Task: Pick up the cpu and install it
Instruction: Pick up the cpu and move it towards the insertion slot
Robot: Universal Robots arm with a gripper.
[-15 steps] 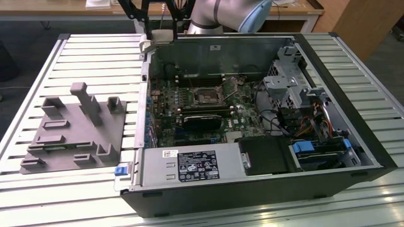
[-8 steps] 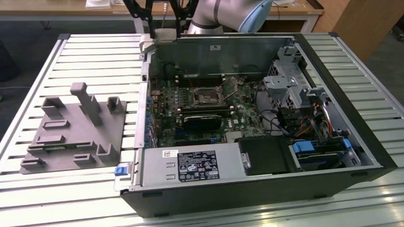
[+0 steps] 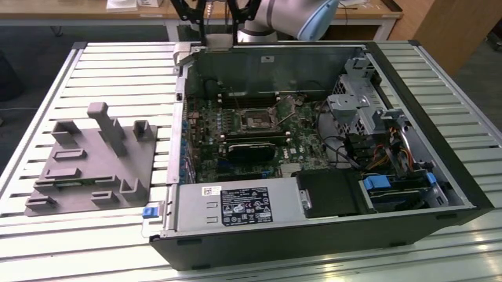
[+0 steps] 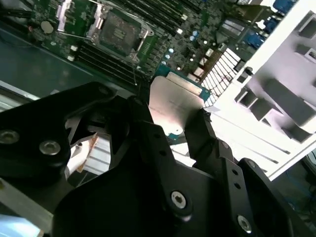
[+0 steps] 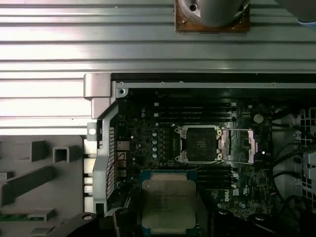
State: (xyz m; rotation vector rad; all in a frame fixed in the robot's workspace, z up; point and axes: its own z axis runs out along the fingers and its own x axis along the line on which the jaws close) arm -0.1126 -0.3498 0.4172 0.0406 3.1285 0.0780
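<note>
Jaws of the gripper (image 4: 173,126) pinch the cpu (image 4: 174,104) between them by two opposite edges, its silver top turned toward the cameras in both wrist views. The chip hangs in the air above the open computer case (image 3: 439,147), clear of the green board (image 5: 148,133). Below it, the dark socket (image 5: 199,143) sits bare with its metal frame (image 5: 242,146) swung open beside it. A grey tray (image 3: 79,176) lies on the slatted table (image 3: 126,70), just outside the case wall.
</note>
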